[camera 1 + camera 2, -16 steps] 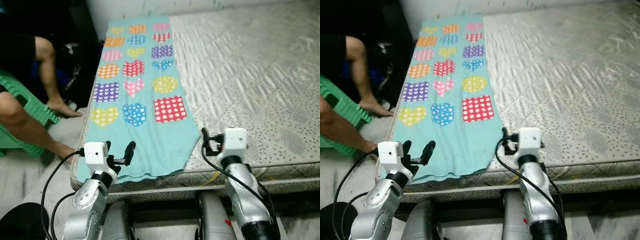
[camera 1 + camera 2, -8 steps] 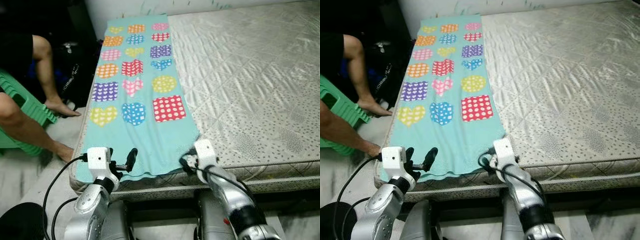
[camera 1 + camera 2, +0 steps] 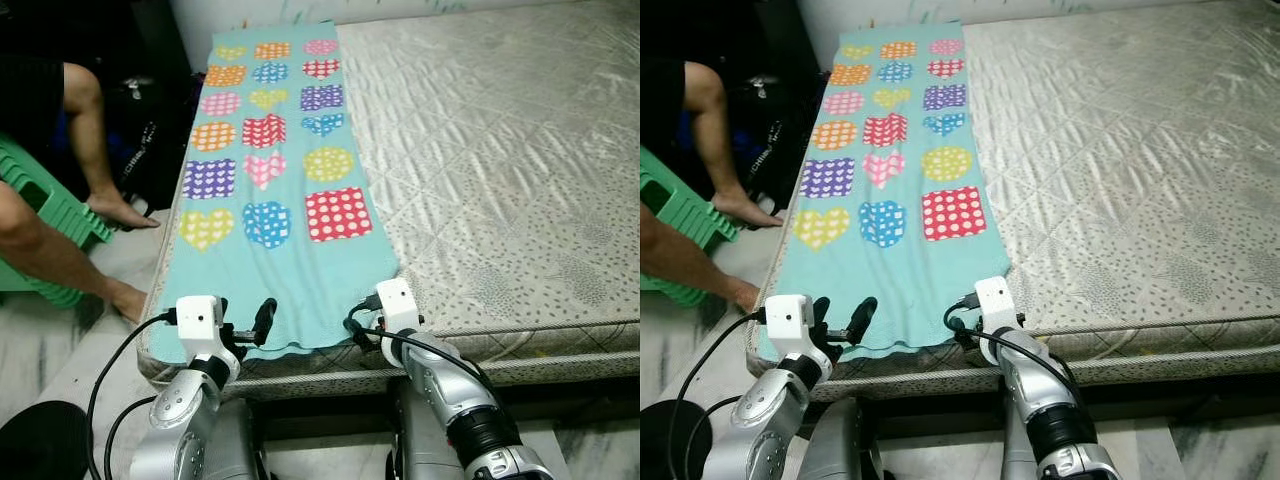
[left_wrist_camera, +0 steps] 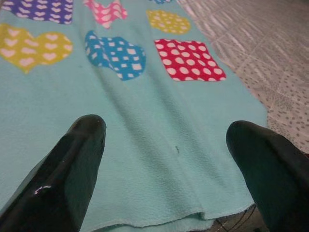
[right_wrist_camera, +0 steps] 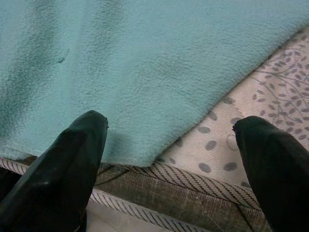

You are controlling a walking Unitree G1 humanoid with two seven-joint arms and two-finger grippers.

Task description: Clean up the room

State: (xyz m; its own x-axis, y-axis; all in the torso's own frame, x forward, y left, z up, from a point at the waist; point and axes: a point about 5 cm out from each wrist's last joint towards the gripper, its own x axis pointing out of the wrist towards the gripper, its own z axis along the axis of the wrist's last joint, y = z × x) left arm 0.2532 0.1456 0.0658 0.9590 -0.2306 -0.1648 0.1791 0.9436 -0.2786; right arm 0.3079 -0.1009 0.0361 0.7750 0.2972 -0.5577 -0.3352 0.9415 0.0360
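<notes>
- Blanket [image 3: 275, 190] lies flat, folded lengthwise, on mattress [image 3: 500, 160]; tidying under way.
- Our left gripper [image 3: 243, 322] and right gripper [image 5: 169, 154] sit at its near corners, fingers open, gripping nothing.

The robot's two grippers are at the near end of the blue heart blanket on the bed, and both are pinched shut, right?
Not quite. Both grippers are open: the left wrist view shows the left gripper spread above the blanket, and the right gripper is open at its corner on the bed.

Mattress [image 3: 500, 150] right of blanket [image 3: 270, 250] bare, open; person's legs [image 3: 60, 250], green stool [image 3: 50, 215] crowd left side.
</notes>
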